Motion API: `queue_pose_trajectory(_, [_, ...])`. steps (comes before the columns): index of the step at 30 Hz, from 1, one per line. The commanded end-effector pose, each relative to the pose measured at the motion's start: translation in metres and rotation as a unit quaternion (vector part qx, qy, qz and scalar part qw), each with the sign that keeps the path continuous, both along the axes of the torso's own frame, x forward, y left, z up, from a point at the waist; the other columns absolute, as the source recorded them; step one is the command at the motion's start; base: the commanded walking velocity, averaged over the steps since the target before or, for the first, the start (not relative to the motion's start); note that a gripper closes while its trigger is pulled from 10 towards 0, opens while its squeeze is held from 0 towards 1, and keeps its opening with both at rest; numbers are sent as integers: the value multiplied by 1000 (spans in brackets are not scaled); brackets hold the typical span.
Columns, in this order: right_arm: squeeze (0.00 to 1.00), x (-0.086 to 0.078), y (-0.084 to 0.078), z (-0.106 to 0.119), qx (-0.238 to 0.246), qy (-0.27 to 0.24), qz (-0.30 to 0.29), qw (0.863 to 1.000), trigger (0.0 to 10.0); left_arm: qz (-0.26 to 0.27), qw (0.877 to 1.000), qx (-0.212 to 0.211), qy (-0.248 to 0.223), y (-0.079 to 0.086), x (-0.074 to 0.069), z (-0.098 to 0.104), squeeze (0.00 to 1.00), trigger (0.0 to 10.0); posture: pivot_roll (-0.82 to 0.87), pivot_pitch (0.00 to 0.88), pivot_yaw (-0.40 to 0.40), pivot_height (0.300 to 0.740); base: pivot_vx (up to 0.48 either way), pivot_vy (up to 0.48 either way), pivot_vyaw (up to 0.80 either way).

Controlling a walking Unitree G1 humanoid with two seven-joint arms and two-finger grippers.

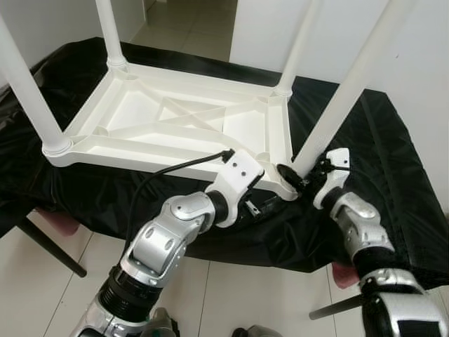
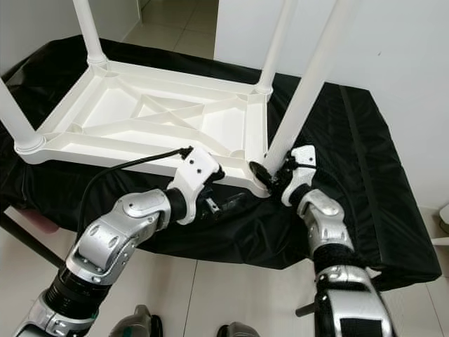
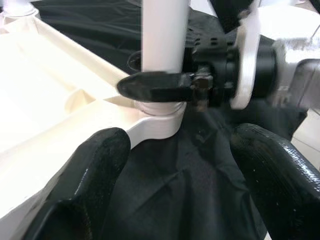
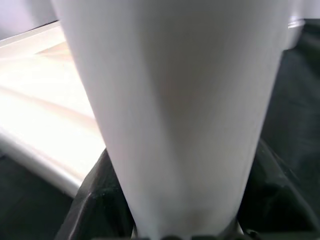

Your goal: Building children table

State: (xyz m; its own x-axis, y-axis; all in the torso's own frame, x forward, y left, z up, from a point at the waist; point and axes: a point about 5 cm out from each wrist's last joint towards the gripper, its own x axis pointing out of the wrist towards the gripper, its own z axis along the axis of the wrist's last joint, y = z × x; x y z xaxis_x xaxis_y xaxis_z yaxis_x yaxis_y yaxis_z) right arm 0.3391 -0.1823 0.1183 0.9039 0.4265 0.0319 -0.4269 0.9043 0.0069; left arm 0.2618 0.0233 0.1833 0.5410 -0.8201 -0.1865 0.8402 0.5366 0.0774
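upturned white table on black-draped surface

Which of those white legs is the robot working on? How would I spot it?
Find the white tabletop lying upside down on the black cloth. Four legs rise from its corners; go to the corner nearest the robot, on its right. That leg is the one, and the right gripper clasps its base.

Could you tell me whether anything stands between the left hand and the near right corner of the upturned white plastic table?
Nothing visible does. The left hand sits open just short of the upturned white plastic table's corner, over black cloth; the right hand grips the white leg there.
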Motion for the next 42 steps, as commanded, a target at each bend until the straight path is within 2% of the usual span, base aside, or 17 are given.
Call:
queue_pose_trajectory(1, [0,-3,8,-12,4,31,-24,999,10000,-8,1000,-1,-1,-4,-3,-1,0,10000,87,31,-69,740,0,0,0])
queue_pose_trajectory(3, [0,-3,8,-12,4,31,-24,999,10000,-8,1000,-1,-1,-4,-3,-1,0,10000,87,31,-69,740,0,0,0])
queue_pose_trajectory(6, [0,-2,19,-9,37,36,-86,995,10000,-11,1000,0,-1,-5,-3,-1,0,10000,84,26,-68,740,0,0,0])
queue_pose_trajectory(8, [0,-2,19,-9,37,36,-86,995,10000,-11,1000,0,-1,-5,-3,-1,0,10000,84,26,-68,740,0,0,0])
queue_pose_trajectory(10, [0,-4,20,-7,47,37,-162,985,10000,-13,1000,0,-2,-6,-3,-1,0,10000,84,20,-74,740,0,0,0])
queue_pose_trajectory(12, [0,-5,20,-7,49,37,-186,981,10000,-14,1000,1,-2,-6,-4,-2,0,10000,84,20,-74,740,0,0,0])
queue_pose_trajectory(13, [0,-11,19,-8,42,33,-262,964,10000,-15,1000,0,-1,-7,-4,-2,0,10000,88,12,-80,740,0,0,0])
queue_pose_trajectory(14, [0,-11,19,-8,42,33,-262,964,10000,-15,1000,0,-1,-7,-4,-2,0,10000,88,12,-80,740,0,0,0])
queue_pose_trajectory(16, [0,-15,17,-8,40,30,-307,950,10000,-16,1000,0,-1,-8,-4,-2,0,10000,88,12,-80,740,0,0,0])
queue_pose_trajectory(20, [0,-20,31,-7,43,29,-302,952,10000,-17,1000,1,-1,-8,-5,-3,0,10000,89,0,-81,740,0,0,0])
queue_pose_trajectory(27, [12,-22,32,-5,35,26,-303,952,10000,-21,1000,3,-4,-9,-5,-3,0,10000,89,0,-83,740,0,0,0])
queue_pose_trajectory(28, [133,-22,32,-5,36,28,-303,952,10000,-22,1000,4,-4,-9,-5,-3,0,10000,89,0,-81,740,0,0,0])
queue_pose_trajectory(29, [133,-22,32,-5,36,28,-303,952,10000,-22,1000,4,-4,-9,-5,-3,0,10000,89,0,-81,740,0,0,0])
queue_pose_trajectory(30, [1000,-23,34,-6,40,29,-302,952,10000,-22,1000,4,-4,-9,-5,-3,0,10000,89,0,-81,740,0,0,0])
queue_pose_trajectory(37, [1000,-24,34,-1,52,13,-288,956,10000,-24,1000,6,-5,-9,-6,-4,0,10000,89,0,-82,740,0,0,0])
queue_pose_trajectory(41, [1000,-21,24,7,80,-3,-264,961,10000,-24,1000,5,-6,-10,-6,-4,0,10000,91,0,-84,740,0,0,0])
queue_pose_trajectory(42, [729,-20,23,9,84,-6,-247,965,10000,-24,1000,6,-6,-10,-6,-4,0,10000,92,0,-86,740,0,0,0])
